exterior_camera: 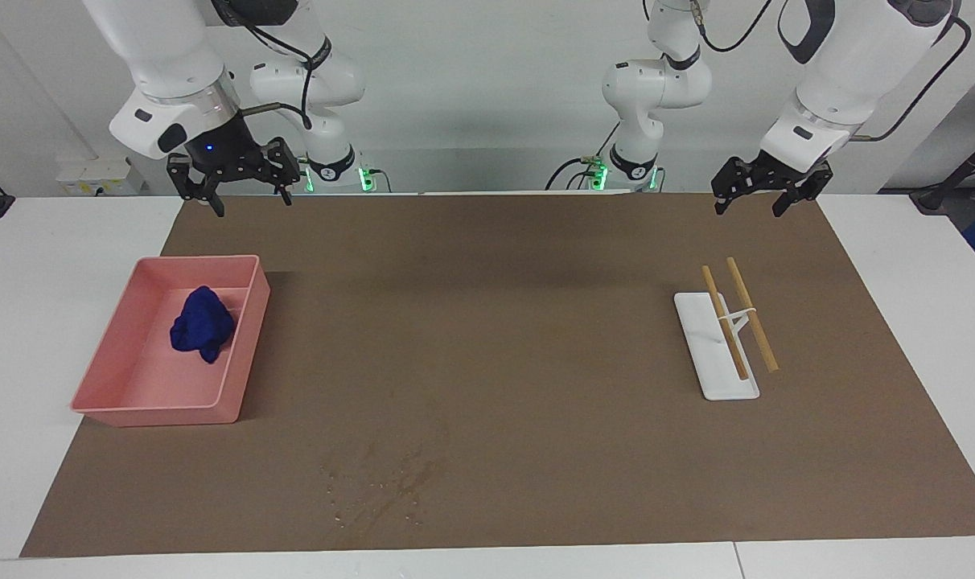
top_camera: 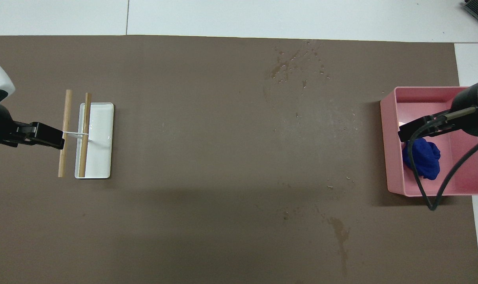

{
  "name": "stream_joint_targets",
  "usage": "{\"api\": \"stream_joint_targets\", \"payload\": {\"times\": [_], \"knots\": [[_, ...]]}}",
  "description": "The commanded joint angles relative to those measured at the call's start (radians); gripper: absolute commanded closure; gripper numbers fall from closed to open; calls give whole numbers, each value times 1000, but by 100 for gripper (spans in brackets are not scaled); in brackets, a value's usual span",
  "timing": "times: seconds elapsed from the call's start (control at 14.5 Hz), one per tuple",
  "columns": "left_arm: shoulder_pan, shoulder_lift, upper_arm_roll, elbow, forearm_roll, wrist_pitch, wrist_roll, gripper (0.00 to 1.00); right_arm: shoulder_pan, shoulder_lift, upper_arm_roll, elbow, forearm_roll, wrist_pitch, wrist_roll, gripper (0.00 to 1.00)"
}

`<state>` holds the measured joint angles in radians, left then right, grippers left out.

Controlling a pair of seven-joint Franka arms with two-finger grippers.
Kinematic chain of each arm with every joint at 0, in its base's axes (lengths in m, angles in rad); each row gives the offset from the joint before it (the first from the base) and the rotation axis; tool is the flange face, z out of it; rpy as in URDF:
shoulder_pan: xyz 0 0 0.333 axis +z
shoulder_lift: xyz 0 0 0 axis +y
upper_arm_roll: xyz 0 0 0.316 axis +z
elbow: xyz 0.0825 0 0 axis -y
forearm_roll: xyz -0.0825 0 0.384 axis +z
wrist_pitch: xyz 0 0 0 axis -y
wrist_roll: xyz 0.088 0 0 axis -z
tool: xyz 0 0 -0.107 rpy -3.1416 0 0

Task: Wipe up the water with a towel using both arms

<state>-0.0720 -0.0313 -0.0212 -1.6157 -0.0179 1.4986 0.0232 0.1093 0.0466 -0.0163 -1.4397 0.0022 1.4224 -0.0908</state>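
The blue towel (exterior_camera: 202, 324) lies crumpled in a pink tray (exterior_camera: 141, 386) at the right arm's end of the table; it also shows in the overhead view (top_camera: 425, 159). The water (exterior_camera: 383, 478) is a patch of droplets and damp streaks on the brown mat, farther from the robots than the tray, and shows in the overhead view (top_camera: 294, 67). My right gripper (exterior_camera: 253, 204) is open and empty, raised over the mat's edge nearest the robots, above the tray's end. My left gripper (exterior_camera: 748, 209) is open and empty, raised at the left arm's end and waiting.
A white base (exterior_camera: 709, 366) with two wooden rods (exterior_camera: 751, 315) stands at the left arm's end, under the left gripper in the overhead view (top_camera: 59, 140). The brown mat (exterior_camera: 520, 322) covers most of the white table. Dry stains mark the mat nearer the robots (top_camera: 339, 232).
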Motion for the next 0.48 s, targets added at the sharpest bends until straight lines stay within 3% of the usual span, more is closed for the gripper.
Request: {"api": "stream_joint_targets", "payload": {"times": [0.0,0.41], "knots": [[-5,-13,0,-13,19,-6,-6,0,-13,-24,6,-28,-11,-31,55,0],[-5,-13,0,-12,19,-6,-6,0,-20,-44,4,-38,-11,-76,52,0]]}}
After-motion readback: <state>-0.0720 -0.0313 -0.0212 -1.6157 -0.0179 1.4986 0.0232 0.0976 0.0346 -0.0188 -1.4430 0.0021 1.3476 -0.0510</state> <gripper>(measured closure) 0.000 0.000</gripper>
